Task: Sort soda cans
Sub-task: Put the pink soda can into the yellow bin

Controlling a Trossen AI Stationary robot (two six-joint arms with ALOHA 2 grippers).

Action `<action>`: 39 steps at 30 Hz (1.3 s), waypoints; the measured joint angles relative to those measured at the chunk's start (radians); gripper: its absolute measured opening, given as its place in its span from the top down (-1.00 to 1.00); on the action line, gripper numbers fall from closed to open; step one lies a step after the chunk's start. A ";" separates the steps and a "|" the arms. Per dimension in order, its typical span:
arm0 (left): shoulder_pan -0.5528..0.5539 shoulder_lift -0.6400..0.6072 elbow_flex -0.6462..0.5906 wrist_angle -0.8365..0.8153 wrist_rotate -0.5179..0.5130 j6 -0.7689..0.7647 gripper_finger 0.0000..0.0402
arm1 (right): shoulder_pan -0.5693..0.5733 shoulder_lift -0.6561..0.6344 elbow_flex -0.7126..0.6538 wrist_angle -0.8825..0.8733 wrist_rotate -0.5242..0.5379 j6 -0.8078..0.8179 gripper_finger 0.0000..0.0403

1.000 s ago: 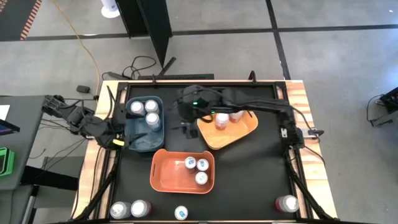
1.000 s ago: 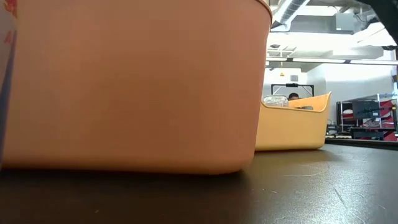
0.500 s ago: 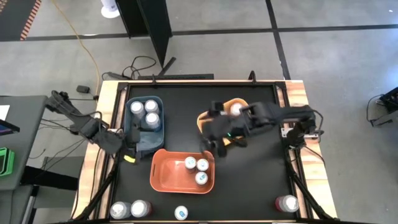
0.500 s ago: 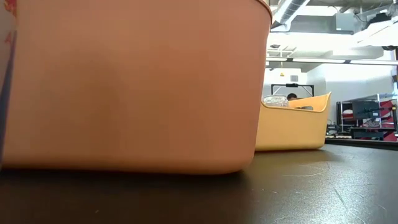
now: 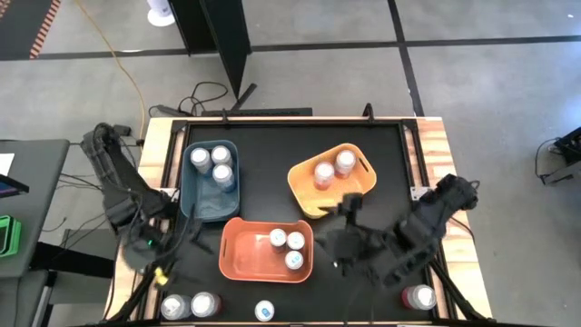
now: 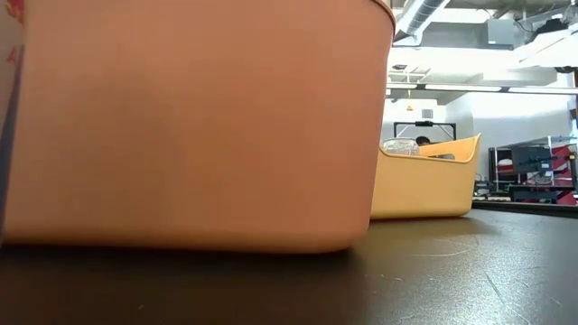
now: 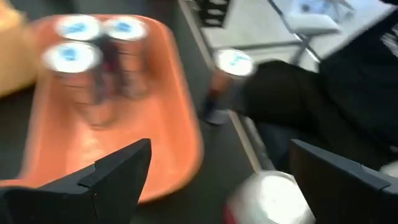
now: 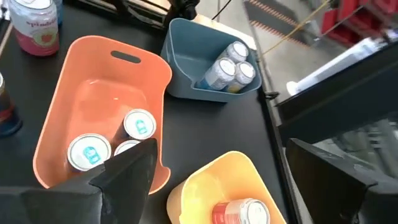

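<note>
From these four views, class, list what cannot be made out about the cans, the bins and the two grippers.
1. Low view: the orange bin fills the picture and hides its cans.
2. Low view: the yellow bin wall hides all but one can top.
3. Left wrist view: motion blur makes the can labels unreadable.
4. High view: right gripper and left gripper are too small and dark; empty, but open or shut is unclear here.

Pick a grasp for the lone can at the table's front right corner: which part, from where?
Grip the can across its round body, just below the silver top, descending from above. It seems to stand upright with bare table around it, so the fingers have room either side. The right gripper is nearest.
</note>
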 joint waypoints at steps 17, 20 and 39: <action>-0.061 0.513 0.439 -0.411 0.215 -0.512 -0.83 | 0.162 0.002 -0.243 0.004 0.297 0.232 -0.82; -0.052 0.581 0.485 -0.425 0.250 -0.565 -0.83 | 0.161 0.002 -0.257 0.004 0.316 0.232 -0.82; -0.037 0.720 0.548 -0.502 0.334 -0.818 -0.83 | 0.160 0.001 -0.269 -0.053 0.329 0.231 -0.82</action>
